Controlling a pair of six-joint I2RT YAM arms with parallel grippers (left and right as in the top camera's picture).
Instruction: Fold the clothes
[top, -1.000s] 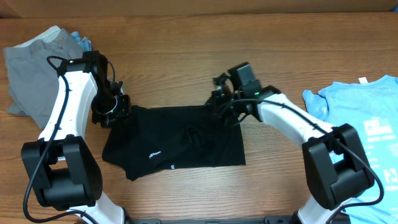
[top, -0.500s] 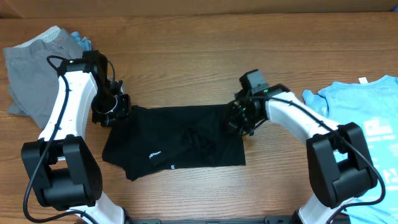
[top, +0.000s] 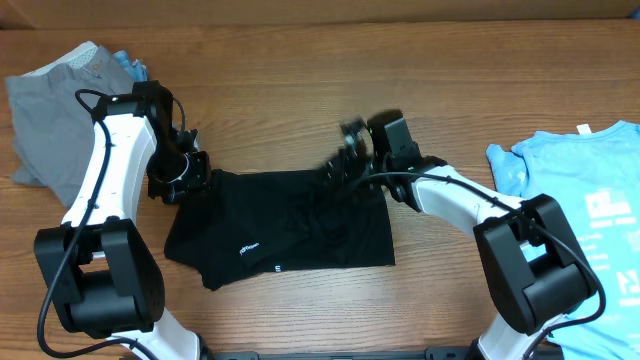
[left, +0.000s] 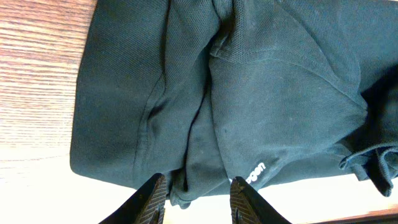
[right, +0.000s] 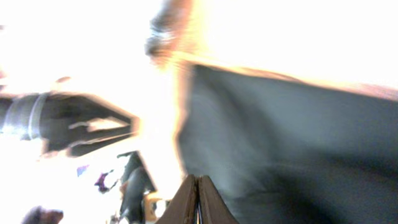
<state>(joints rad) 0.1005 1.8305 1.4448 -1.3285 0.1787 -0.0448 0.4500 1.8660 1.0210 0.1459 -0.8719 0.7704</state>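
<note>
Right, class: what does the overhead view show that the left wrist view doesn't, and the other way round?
Only overhead: the grey garment, the light-blue tee and the right arm. Only left wrist: the black T-shirt creases up close, and the left gripper with fingers standing apart at its edge. Both: the black T-shirt with its small white print, lying on the wooden table.

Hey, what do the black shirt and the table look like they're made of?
The black shirt: soft knit fabric, probably cotton, matte; fine textured weave and limp folds show. The table: wood or wood-look laminate, smooth with slight sheen; brown grain streaks.
</note>
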